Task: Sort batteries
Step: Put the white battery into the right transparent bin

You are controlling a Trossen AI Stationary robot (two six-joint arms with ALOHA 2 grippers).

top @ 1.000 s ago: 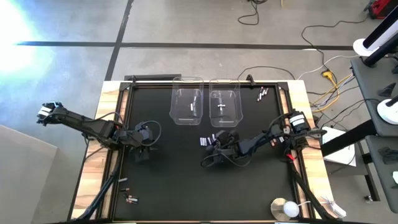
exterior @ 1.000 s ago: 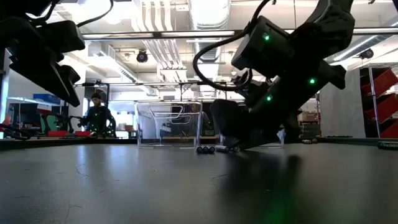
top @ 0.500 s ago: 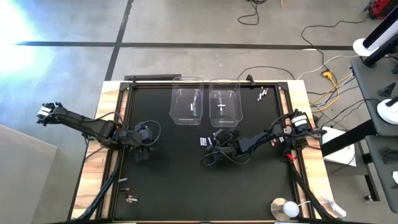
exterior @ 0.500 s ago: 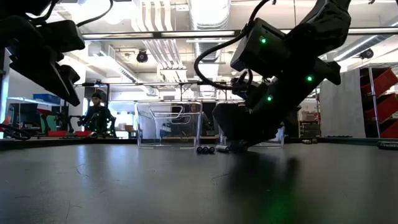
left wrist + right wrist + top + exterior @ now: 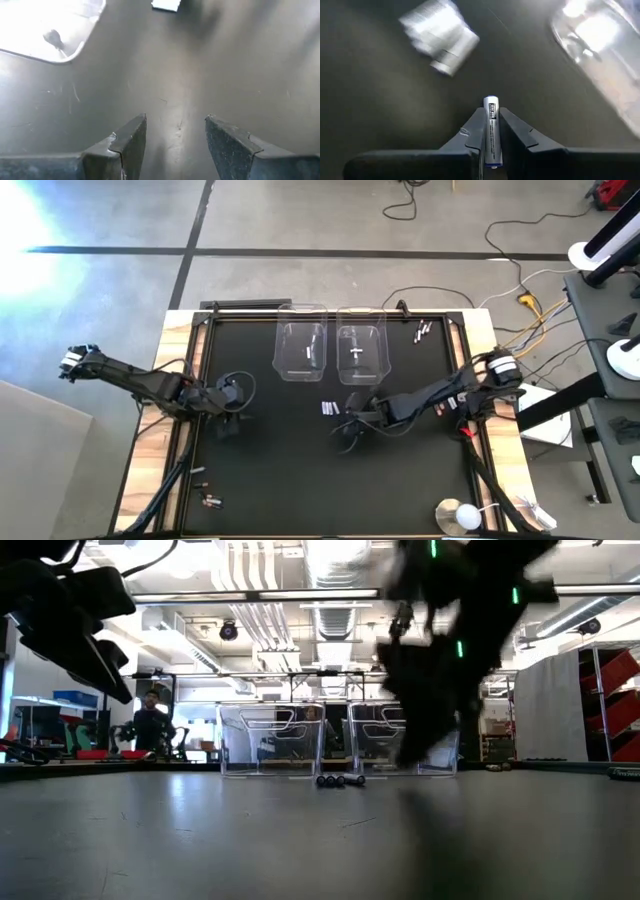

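My right gripper (image 5: 348, 427) hangs over the middle of the table, shut on one silver-white battery (image 5: 491, 120). A few more batteries (image 5: 330, 408) lie on the mat just beside it, toward the far edge, and show blurred in the right wrist view (image 5: 441, 37). Two clear bins (image 5: 302, 350) (image 5: 360, 348) stand at the far edge. My left gripper (image 5: 228, 426) waits open over the left part of the mat, with only bare mat between its fingers (image 5: 175, 140). My right gripper pinches the silver-white battery between its two fingers, which lie along the battery's sides (image 5: 491, 137). The battery's front end (image 5: 491, 101) sticks out past the fingertips. The battery is lifted clear of the mat.
More batteries lie at the far right (image 5: 422, 330) and the near left (image 5: 205, 498) of the mat. A round white-and-metal disc (image 5: 460, 515) sits at the near right corner. A person (image 5: 152, 725) stands in the room beyond the table.
My right gripper has risen off the mat from the cluster of batteries and drawn a little toward the table's near edge, carrying one battery. The remaining batteries stay where they were.
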